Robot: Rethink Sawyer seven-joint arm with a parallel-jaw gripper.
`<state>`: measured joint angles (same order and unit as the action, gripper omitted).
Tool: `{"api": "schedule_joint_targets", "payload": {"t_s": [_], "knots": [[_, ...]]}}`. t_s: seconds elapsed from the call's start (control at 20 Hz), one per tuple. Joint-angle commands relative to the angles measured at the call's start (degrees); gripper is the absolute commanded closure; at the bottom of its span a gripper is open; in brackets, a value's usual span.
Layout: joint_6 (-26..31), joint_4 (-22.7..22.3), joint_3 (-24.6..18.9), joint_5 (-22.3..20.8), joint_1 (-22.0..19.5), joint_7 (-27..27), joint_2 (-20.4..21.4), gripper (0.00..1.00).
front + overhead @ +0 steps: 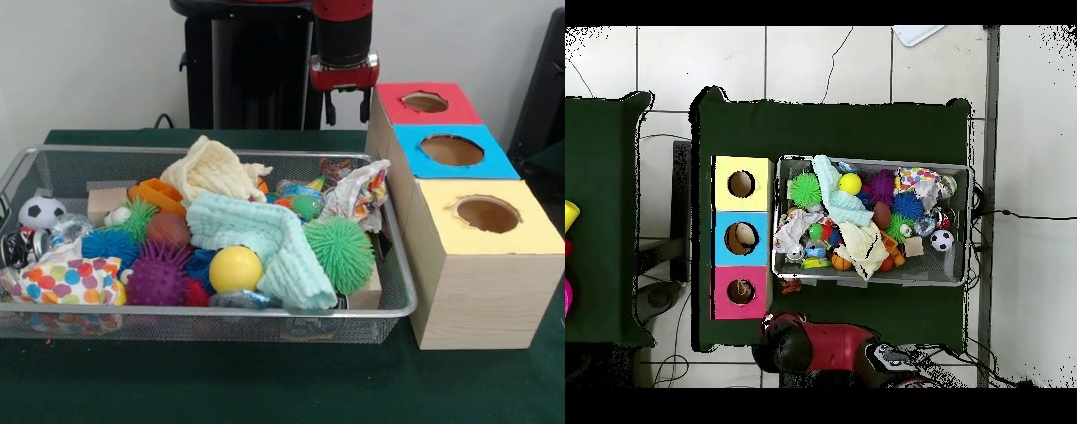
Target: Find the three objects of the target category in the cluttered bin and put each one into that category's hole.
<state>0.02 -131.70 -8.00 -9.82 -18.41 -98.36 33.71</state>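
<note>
The cluttered bin (pixel 212 311) is a wide wire-mesh basket on the green table, also in the overhead view (pixel 870 283). It holds a mint cloth (pixel 265 234), a cream cloth (pixel 216 168), a yellow ball (pixel 235 268), a green spiky ball (pixel 340 253), a purple spiky ball (pixel 159 276), a soccer ball (pixel 41 212) and more toys. The red-ringed hole (pixel 425 102) tops the farthest wooden box, also seen from overhead (pixel 741 291). My gripper (pixel 346 110) hangs open and empty behind the bin's far right corner, just left of the red box.
A blue-ringed hole (pixel 451 149) and a yellow-ringed hole (pixel 487 214) top the two nearer boxes in the row right of the bin. A crumpled colourful wrapper (pixel 357 194) lies at the bin's right end. My red arm (pixel 825 345) shows at the overhead's bottom.
</note>
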Motion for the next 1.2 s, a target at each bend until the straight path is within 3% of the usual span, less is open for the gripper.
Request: {"api": "schedule_joint_targets", "payload": {"t_s": [0.05,0.35,0.7,1.2], "knots": [[-6.58,3.60,1.10,1.78,1.45,-12.39,-7.22,0.00],[-8.97,4.84,3.76,2.33,2.78,-12.07,-8.20,0.00],[-6.08,5.69,4.83,2.45,1.97,-10.15,-5.20,0.00],[-10.09,4.82,4.44,1.96,1.18,-11.63,-2.97,0.00]]}}
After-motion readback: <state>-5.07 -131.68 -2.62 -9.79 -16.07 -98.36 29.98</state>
